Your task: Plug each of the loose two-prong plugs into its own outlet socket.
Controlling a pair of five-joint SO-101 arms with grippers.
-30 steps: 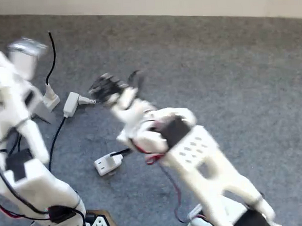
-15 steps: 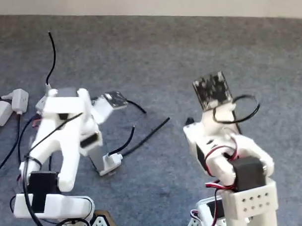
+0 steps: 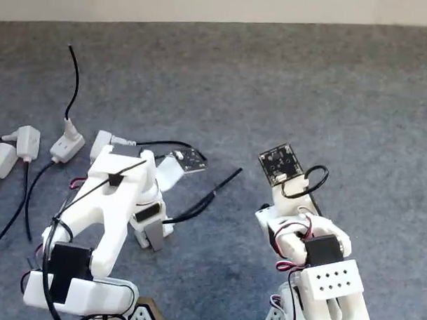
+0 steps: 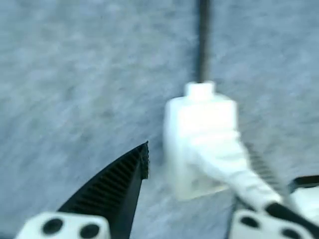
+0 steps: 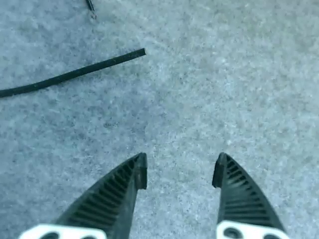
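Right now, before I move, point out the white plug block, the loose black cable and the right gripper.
white plug block (image 4: 199,134), left wrist view, middle of its body.
loose black cable (image 5: 99,63), right wrist view, partway along its length.
right gripper (image 5: 179,172), right wrist view, midway between its fingertips.

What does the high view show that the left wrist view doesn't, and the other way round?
The high view adds the left arm, the right arm, several white plug pieces near the left edge, and black cables across the grey carpet. The left wrist view adds one black finger close beside a white block, its cord leading away. Both share that block, under the left arm, and the carpet.
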